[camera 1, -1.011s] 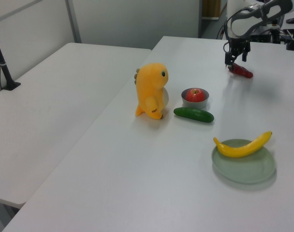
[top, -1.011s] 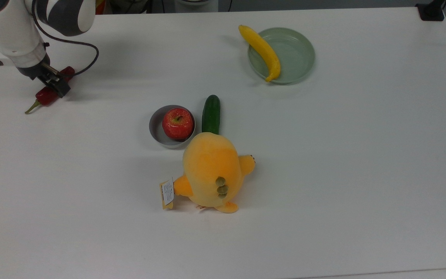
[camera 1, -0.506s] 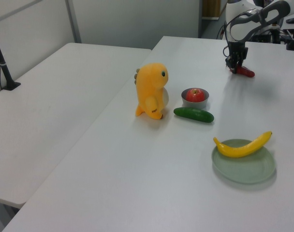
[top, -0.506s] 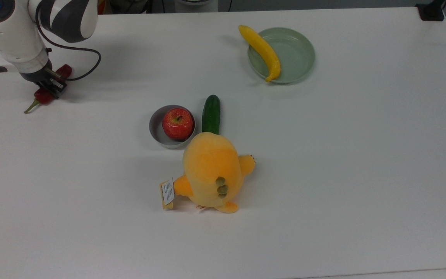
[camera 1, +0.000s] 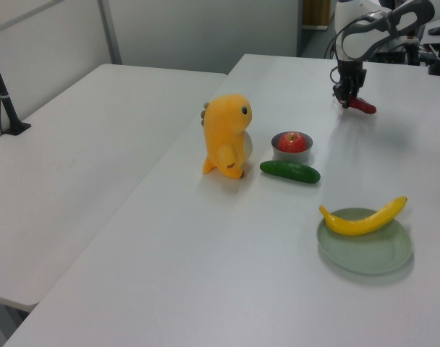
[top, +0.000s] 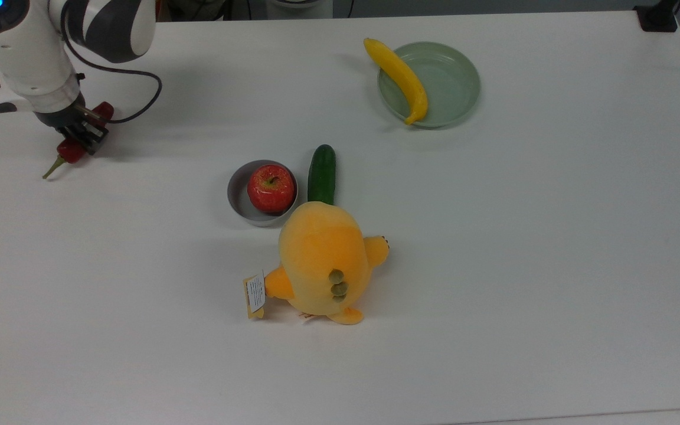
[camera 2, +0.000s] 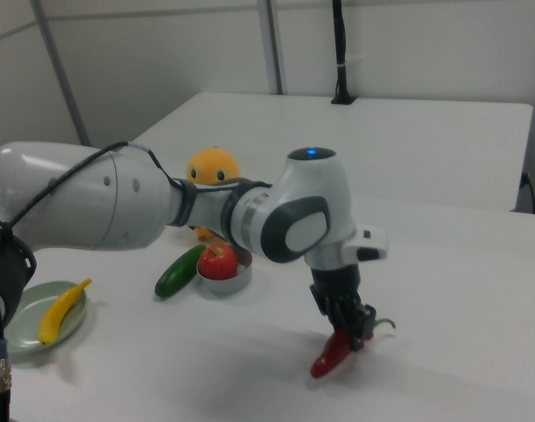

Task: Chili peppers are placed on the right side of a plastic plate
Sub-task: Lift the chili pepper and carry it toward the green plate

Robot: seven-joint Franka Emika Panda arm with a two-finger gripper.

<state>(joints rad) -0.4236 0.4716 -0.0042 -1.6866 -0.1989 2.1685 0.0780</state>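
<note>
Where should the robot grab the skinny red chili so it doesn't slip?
Probably across the thick middle of the chili pepper, coming straight down from above. It is long and narrow, so jaws closing across its width suit it better than along its length, and the thin green stem looks too flimsy to hold. The gripper is already at that middle part, jaws closed on the pepper.

The chili pepper (top: 74, 147) is dark red, wrinkled and long, with a thin curved green stem poking toward the top view's lower left. It sits well apart from the plastic plate (top: 455, 82), far off to the top view's left. In the right view the pepper (camera 2: 331, 352) hangs tilted, tip down. The plate is pale green, round and shallow with a raised rim, lying flat; in the left view it (camera 1: 375, 253) sits nearest the camera.
</note>
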